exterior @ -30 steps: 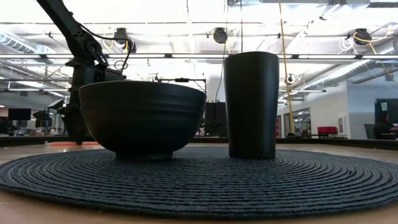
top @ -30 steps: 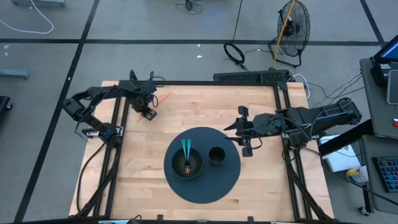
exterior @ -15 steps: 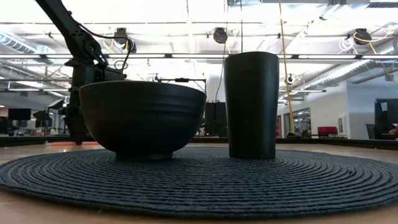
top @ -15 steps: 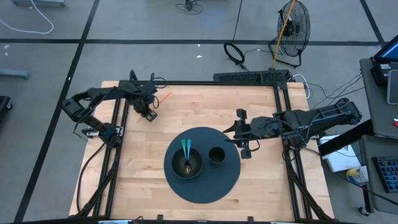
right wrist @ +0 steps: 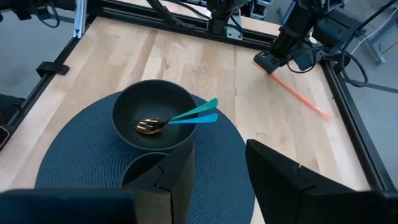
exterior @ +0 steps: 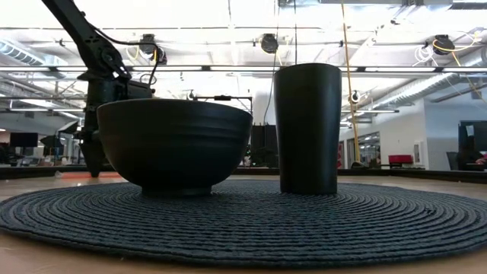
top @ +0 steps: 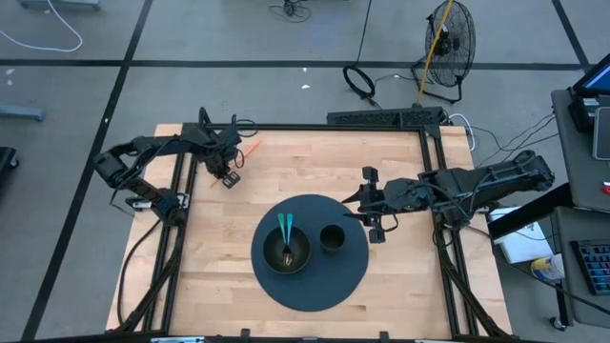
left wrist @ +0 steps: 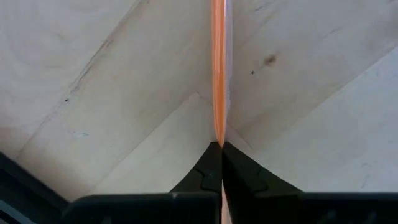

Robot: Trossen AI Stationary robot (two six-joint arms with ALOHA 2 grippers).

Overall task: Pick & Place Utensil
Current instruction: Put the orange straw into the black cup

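A thin orange utensil [top: 250, 151] lies flat on the wooden table near its far left corner. My left gripper [top: 229, 176] stands over one end of it, shut on it, and shows in the right wrist view [right wrist: 268, 62] too. A dark bowl [top: 286, 251] with two teal-handled utensils [right wrist: 194, 114] and a dark cup [top: 332, 237] stand on a round dark placemat [top: 315, 286]. My right gripper [top: 374, 205] hovers open at the mat's far right side. My left gripper pinches the orange utensil's thin handle [left wrist: 217, 134] between its two fingers, near one end. The fingers come from above, pointing down, and close on the handle's two sides. The rest of the utensil [right wrist: 301, 96] lies on the table.
Black rails [top: 181, 181] frame the table's left, far and right sides. Bare wood [top: 305, 167] lies between the orange utensil and the mat.
My left gripper has shut on the orange utensil, staying where it was. The utensil has not moved.
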